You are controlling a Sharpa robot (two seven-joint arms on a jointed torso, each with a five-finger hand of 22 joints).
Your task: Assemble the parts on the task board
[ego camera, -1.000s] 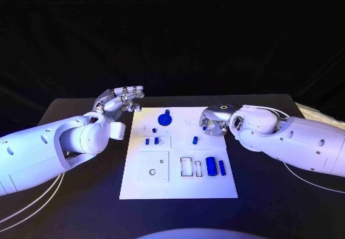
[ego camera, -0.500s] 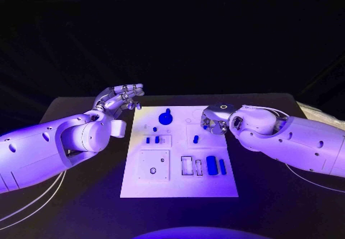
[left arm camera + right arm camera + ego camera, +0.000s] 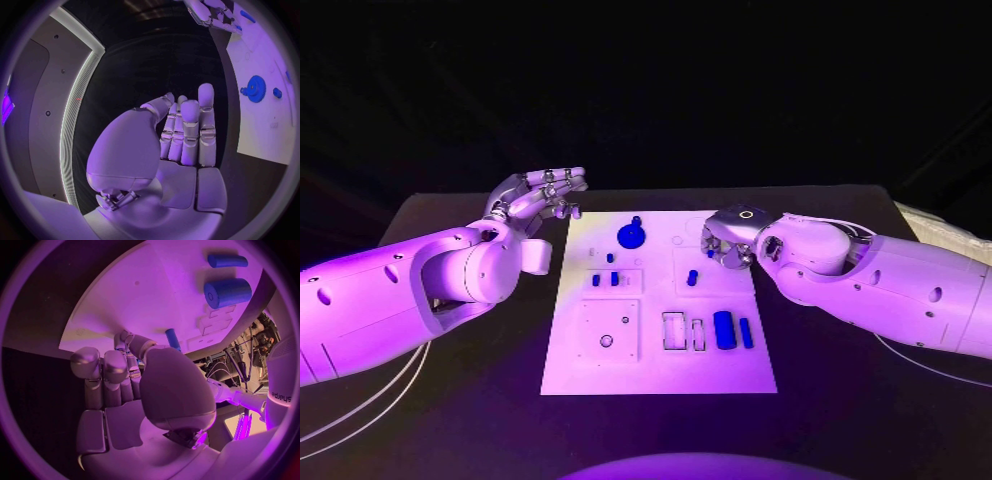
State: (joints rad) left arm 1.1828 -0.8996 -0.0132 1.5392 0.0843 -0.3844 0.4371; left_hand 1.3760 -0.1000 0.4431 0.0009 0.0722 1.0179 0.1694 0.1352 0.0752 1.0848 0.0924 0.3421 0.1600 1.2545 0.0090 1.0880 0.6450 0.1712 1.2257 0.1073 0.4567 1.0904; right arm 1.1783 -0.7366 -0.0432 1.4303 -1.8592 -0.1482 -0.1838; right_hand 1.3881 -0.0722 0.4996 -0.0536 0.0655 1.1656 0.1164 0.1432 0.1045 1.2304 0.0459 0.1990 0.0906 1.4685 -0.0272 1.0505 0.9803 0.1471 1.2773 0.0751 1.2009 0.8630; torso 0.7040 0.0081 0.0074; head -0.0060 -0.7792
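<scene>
On the black table [image 3: 459,215] we see the white task board [image 3: 661,360] lying between the two arms, with several blue parts spread over it: a blue gear [image 3: 632,237] near the far edge, two short blue pegs [image 3: 604,280] standing side by side in a small raised square, a thick blue cylinder [image 3: 724,331] and a thinner blue rod [image 3: 746,334] lying just beside each other near the board's right edge, their long axes running from the far edge toward the robot. Beside them sit pale rectangular slots [image 3: 684,333], and a square plate with an oval hole [image 3: 607,334] lies to the left. The left hand [image 3: 538,195] hovers off the board's far-left corner, over bare table; its fingers [image 3: 189,132] are partly bent and close together, holding nothing, and the gear lies well beyond the fingertips to one side in the left wrist view. The right hand [image 3: 728,243] is over the board's far-right part, fingers curled downward, and a small blue peg [image 3: 172,339] shows right at its fingertips [image 3: 125,340] (we cannot tell whether it is pinched or merely touched, since the thumb's bulk blocks the contact). The peg stands upright on the board. Another blue peg [image 3: 692,278] stands just on the near side of that hand.
</scene>
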